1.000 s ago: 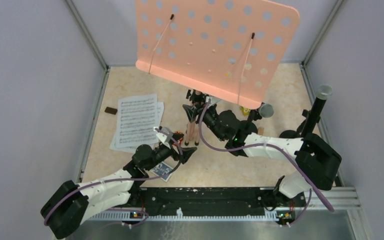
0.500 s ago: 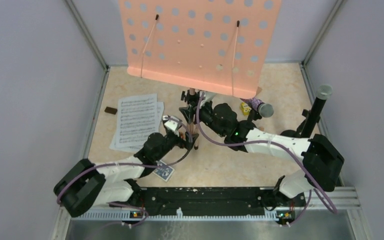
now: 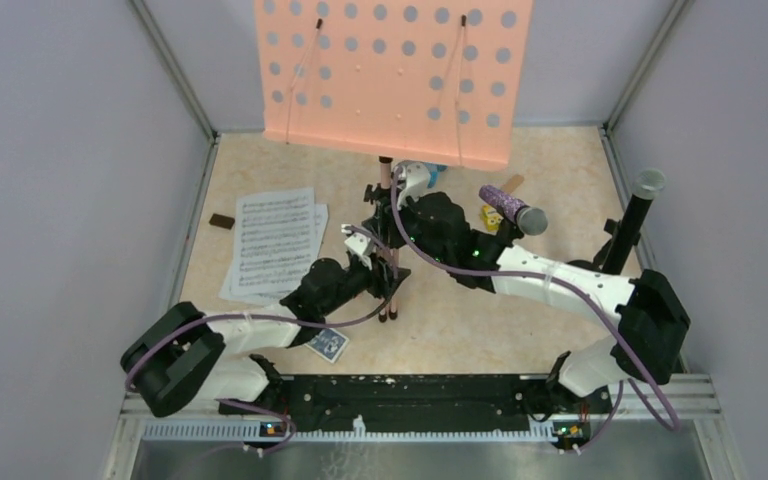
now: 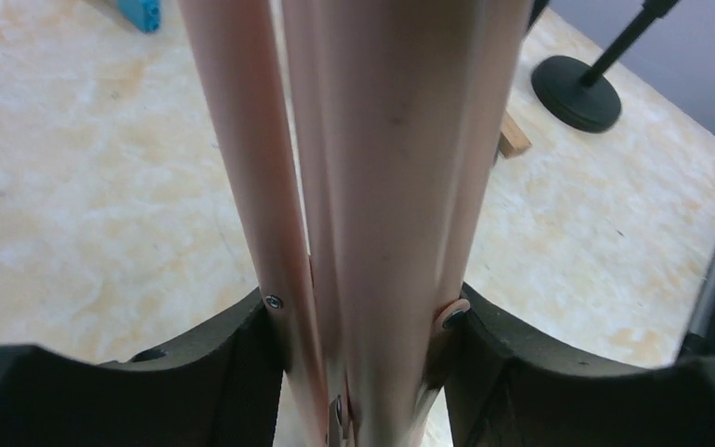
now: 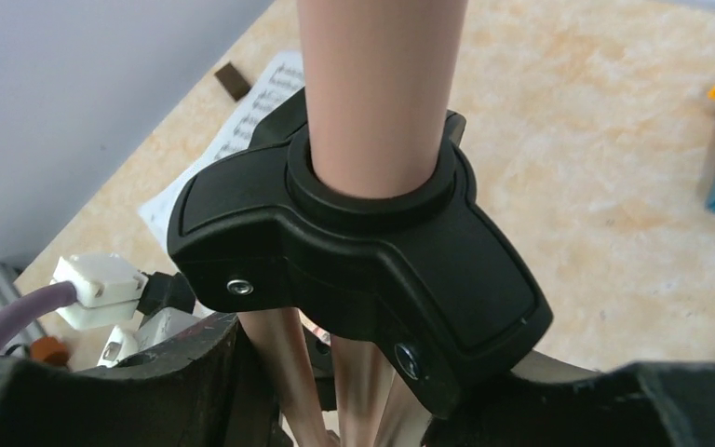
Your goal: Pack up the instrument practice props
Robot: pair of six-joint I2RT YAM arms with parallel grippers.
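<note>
The music rack [image 3: 395,80] stands in the middle of the table [image 3: 480,320], between the two arms; its top is a flat, thin, salmon-pink plate full of round holes, with two thin wires lying on it; the plate's long side runs left to right, and its face looks toward the top camera; under it a smooth, round pink pole runs nearly straight up and down; a black plastic collar [image 5: 363,251] with rounded corners rings the pole; the thin pink legs [image 3: 391,295] are folded close together and point down at the table; the left gripper [image 4: 361,326] is closed on the bunched legs, a dark finger pressing each side; the right gripper [image 5: 335,372] clasps the legs just under the collar; white sheet-music pages [image 3: 272,240] lie flat to the left.
</note>
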